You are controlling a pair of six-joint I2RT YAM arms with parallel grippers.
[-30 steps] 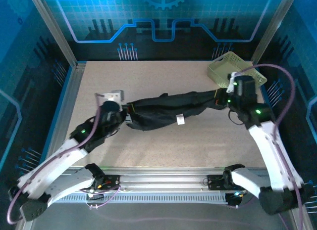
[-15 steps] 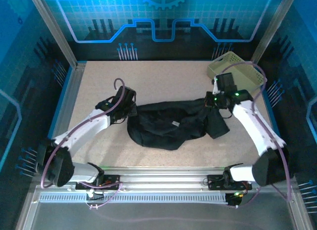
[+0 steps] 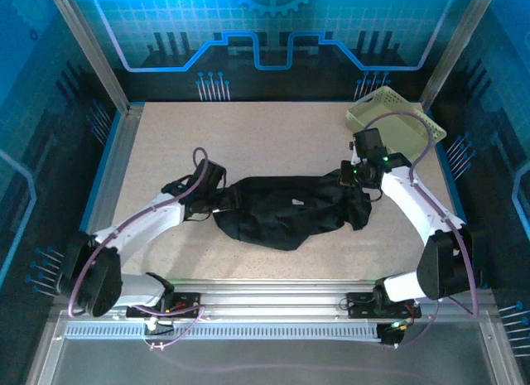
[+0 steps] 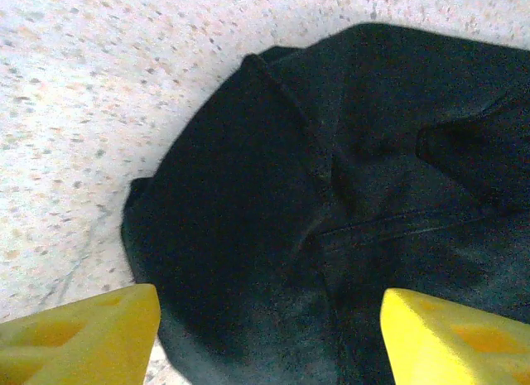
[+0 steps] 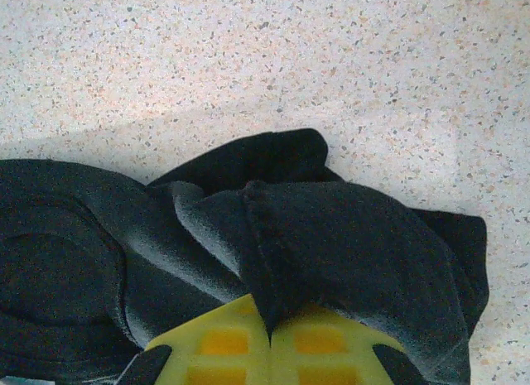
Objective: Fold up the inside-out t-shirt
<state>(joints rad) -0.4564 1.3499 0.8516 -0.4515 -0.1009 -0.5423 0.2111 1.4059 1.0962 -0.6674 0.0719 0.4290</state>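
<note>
The left arm (image 3: 141,228) and right arm (image 3: 418,211) reach forward from the near rail, elbows out. The left wrist view shows the left jaws standing wide apart, gripping nothing, just above the left end of the t-shirt (image 4: 315,194). The right wrist view shows the right jaws closed on a fold at its right end. From above, the t-shirt lies bunched mid-bench (image 3: 265,137). A basket (image 3: 396,120) sits at the far right corner, before blue panels (image 3: 265,37).

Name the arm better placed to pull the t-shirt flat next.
Right, probably. The right gripper is shut on a fold of the t-shirt, so it can pull at once; the left gripper hangs open over the other end, gripping nothing.
</note>
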